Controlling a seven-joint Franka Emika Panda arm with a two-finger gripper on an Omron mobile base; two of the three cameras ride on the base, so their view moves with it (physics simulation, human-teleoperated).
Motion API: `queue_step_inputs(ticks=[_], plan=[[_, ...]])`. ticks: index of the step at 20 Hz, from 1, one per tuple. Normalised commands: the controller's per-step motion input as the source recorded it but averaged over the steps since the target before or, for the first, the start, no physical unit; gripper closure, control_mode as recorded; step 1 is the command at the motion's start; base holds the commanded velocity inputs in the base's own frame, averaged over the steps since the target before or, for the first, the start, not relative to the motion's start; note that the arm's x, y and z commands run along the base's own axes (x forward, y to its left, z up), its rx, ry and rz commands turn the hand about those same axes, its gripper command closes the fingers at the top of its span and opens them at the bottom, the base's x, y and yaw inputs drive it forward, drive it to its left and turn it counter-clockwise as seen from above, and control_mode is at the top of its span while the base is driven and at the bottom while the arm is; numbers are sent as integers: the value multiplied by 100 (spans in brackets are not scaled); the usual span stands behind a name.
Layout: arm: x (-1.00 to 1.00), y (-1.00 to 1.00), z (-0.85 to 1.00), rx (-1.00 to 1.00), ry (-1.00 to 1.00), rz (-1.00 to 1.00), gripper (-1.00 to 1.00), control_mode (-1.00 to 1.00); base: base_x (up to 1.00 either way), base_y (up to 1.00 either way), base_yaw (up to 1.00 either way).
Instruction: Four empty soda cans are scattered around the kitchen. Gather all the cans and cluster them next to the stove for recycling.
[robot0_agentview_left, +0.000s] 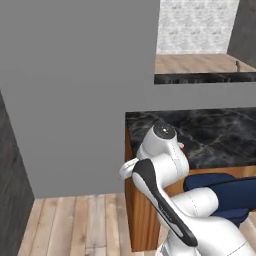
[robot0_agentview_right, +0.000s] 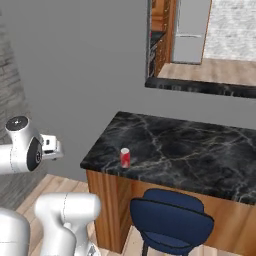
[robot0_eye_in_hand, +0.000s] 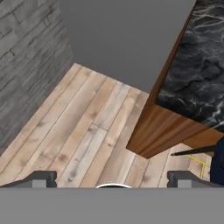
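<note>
A flat grey wall (robot0_agentview_right: 75, 60) takes up most of the upper left of both base views, with a darker grey brick wall (robot0_eye_in_hand: 26, 57) down the left side of the hand view. Below them runs the wood plank floor (robot0_eye_in_hand: 83, 135), filling the lower left of the hand view and the bottom left of the left base view. The black marbled counter (robot0_agentview_right: 190, 150) spreads across the centre and right of the right base view, sitting on a brown wood base (robot0_agentview_right: 107, 200); in the hand view its corner comes in from the upper right. Through an opening at the upper right of the right base view I see more of the kitchen — a second dark counter edge (robot0_agentview_right: 200, 86) and a white brick wall (robot0_agentview_right: 232, 27) beyond. A dark blue chair (robot0_agentview_right: 170, 220) stands tucked against the counter's near side, at the bottom centre of that view. My gripper (robot0_eye_in_hand: 112, 177) points down at the floor beside the counter's corner, jaws spread wide, nothing between the two dark fingertips (robot0_eye_in_hand: 37, 178). One red soda can (robot0_agentview_right: 125, 157) with a silver top stands upright near the counter's front left edge — well apart from my hand.
</note>
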Motion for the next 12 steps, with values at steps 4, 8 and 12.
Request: queue_step_inputs(ticks=[4,8,12], plan=[[0,0,0,0,0,0,-100,100,49,29,-37],[0,0,0,0,0,0,-100,100,23,21,-20],[0,0,0,0,0,0,-100,100,19,14,-18]])
